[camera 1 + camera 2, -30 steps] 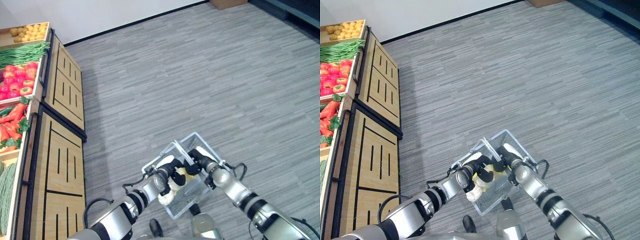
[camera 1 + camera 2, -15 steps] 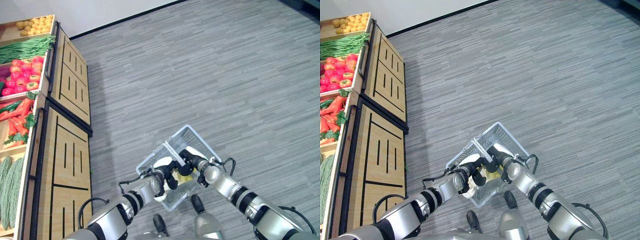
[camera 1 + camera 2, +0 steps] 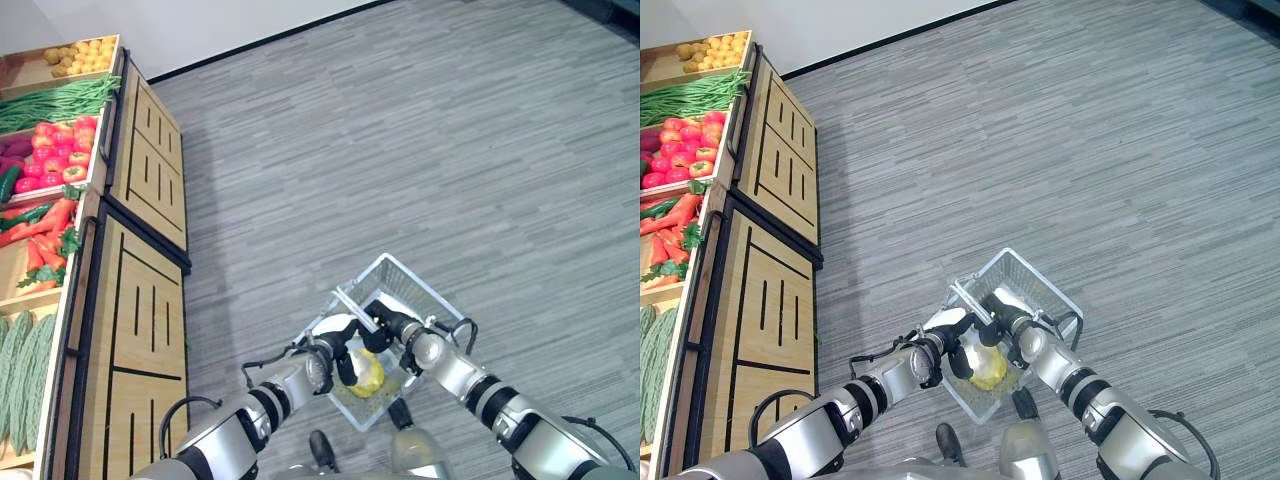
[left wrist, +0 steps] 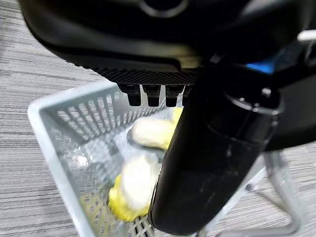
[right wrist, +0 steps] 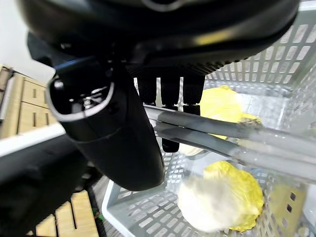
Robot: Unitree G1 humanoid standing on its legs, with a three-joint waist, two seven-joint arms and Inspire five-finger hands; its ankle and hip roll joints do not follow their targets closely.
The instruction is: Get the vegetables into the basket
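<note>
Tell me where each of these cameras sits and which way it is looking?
Left eye view: on the head, looking down at the basket, both arms and the vegetable stand.
Right eye view: beside it, same scene slightly shifted.
Left wrist view: on the left arm, looking along the left hand into the basket at yellow-white vegetables.
Right wrist view: on the right arm; right hand curled round the basket handle.
All share the basket.

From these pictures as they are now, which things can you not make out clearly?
- Basket: in the eye views, both hands hide part of what lies inside.
- Left hand: in the left wrist view, its own thumb hides what the fingers touch.
- Yellow vegetable: blurred in the right wrist view; its kind is unclear.
- Right hand: curled round the basket handles.
</note>
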